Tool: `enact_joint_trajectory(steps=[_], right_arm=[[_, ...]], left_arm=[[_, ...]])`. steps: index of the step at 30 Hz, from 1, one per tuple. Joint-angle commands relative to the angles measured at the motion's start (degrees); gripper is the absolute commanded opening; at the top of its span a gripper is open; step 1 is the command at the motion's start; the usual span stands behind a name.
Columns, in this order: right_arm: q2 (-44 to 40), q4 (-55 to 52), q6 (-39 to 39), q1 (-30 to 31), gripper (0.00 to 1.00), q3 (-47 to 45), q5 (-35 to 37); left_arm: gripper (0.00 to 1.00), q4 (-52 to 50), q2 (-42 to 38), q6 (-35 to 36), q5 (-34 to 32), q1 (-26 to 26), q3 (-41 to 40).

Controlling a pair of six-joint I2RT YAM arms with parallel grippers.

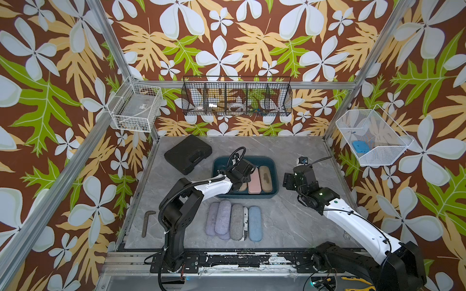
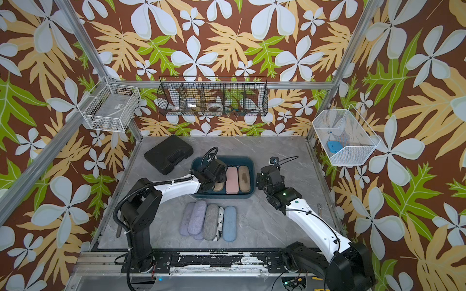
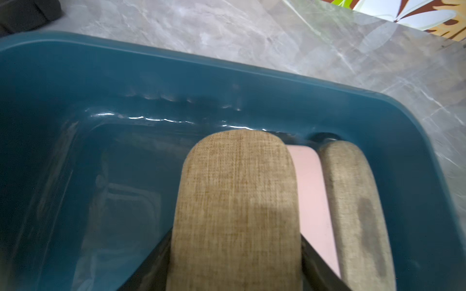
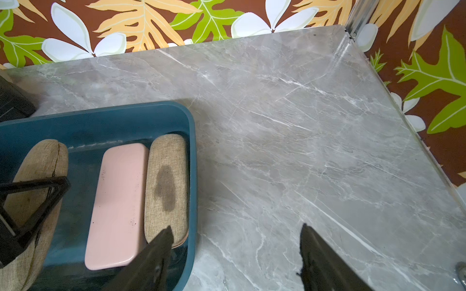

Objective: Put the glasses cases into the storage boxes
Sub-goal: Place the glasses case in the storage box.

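1. Left end effector [image 3: 237, 252] clamps a tan case [image 3: 237, 191], held inside the teal tub [image 3: 277, 83] beside the pink case [image 4: 118, 201].
2. Right end effector [image 4: 237, 228] stands released, empty, above the table [image 4: 302, 126] beside the tub.

Left hand [image 3: 235, 247] clenched, right hand [image 4: 237, 228] agape.

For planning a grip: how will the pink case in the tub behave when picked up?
The pink case looks smooth and hard, so probably stiff but slippery. Its flat top and squarish ends suggest it will not roll.
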Motion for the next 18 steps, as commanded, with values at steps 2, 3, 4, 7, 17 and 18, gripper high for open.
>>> enact_joint_trajectory(steps=[2,3,4,7,17,18], right_arm=[[0.1,-0.2,0.1,0.1,0.78,0.0,0.7],[0.2,0.0,0.2,0.0,0.78,0.0,0.6],[0.2,0.0,0.2,0.0,0.78,0.1,0.5],[0.4,0.0,0.4,0.0,0.78,0.2,0.3],[0.5,-0.1,0.8,0.1,0.78,0.5,-0.4],[0.7,-0.2,0.8,0.1,0.78,0.5,-0.4]], left_arm=[[0.63,4.4,0.7,-1.0,2.1,0.9,-0.5],[0.63,4.3,1.1,-1.0,2.2,1.0,-0.3],[0.63,4.2,1.7,-0.8,2.4,1.1,0.2],[0.64,3.8,3.3,-0.6,2.9,1.2,1.5],[0.64,4.1,5.9,-1.2,3.0,1.7,2.5],[0.64,4.1,6.1,-1.3,3.1,1.7,2.6]])
